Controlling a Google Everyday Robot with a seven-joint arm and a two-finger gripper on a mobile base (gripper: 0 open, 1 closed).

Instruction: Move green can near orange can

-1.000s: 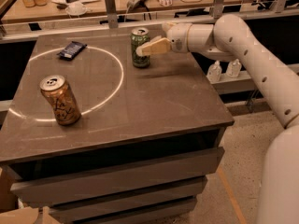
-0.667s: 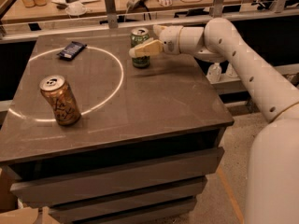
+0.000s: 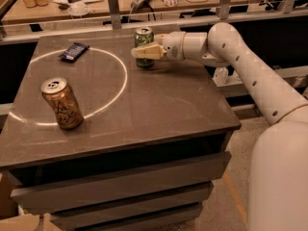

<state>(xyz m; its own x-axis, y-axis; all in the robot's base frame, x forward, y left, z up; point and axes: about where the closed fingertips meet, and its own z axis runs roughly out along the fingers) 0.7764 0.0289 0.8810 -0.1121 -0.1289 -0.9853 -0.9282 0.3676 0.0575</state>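
Presently we find the green can (image 3: 143,37) standing upright near the far edge of the desk (image 3: 173,105), about midway along it. The gripper (image 3: 144,52) is at this can, reaching in from the right side, with a pale part of it lying across the can's front. It is a little over half open and closing, but we cannot tell whether it has hold of the can. The orange can (image 3: 62,104) stands toward the front left corner, well apart from the green one. A dark packet (image 3: 73,52) lies near the far left corner.
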